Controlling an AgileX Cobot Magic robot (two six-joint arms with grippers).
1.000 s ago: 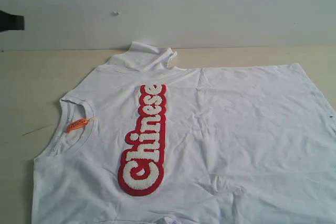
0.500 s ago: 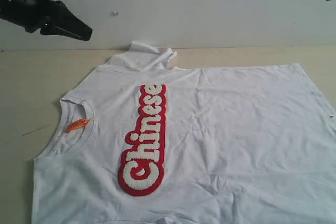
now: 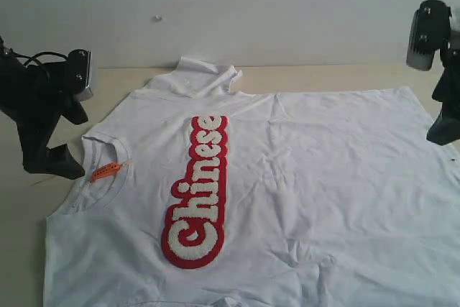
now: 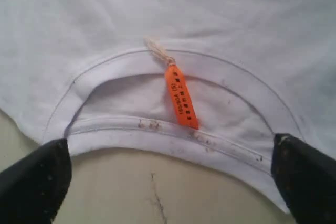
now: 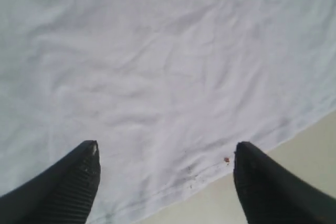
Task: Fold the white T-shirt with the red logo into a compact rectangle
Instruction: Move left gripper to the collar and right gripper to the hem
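The white T-shirt [image 3: 309, 177] lies spread flat, front up, collar to the left and hem to the right. The red logo [image 3: 198, 192] runs along its chest. My left gripper [image 3: 59, 163] hangs just off the collar; in the left wrist view it [image 4: 170, 182] is open wide over bare table, with the ribbed collar [image 4: 157, 135] and orange tag [image 4: 181, 95] just beyond the fingertips. My right gripper [image 3: 444, 131] is at the hem; in the right wrist view it [image 5: 165, 166] stands open, its fingers [image 5: 73, 182] straddling the hem edge [image 5: 173, 187]. Neither holds cloth.
The beige table [image 3: 25, 242] shows to the left of the shirt and in a strip behind it. The far sleeve [image 3: 205, 77] is bunched toward the white wall [image 3: 251, 5]. The near shirt edge runs out of the picture.
Both arms have come down into view, the left to the collar and the right to the hem. Both grippers have opened.
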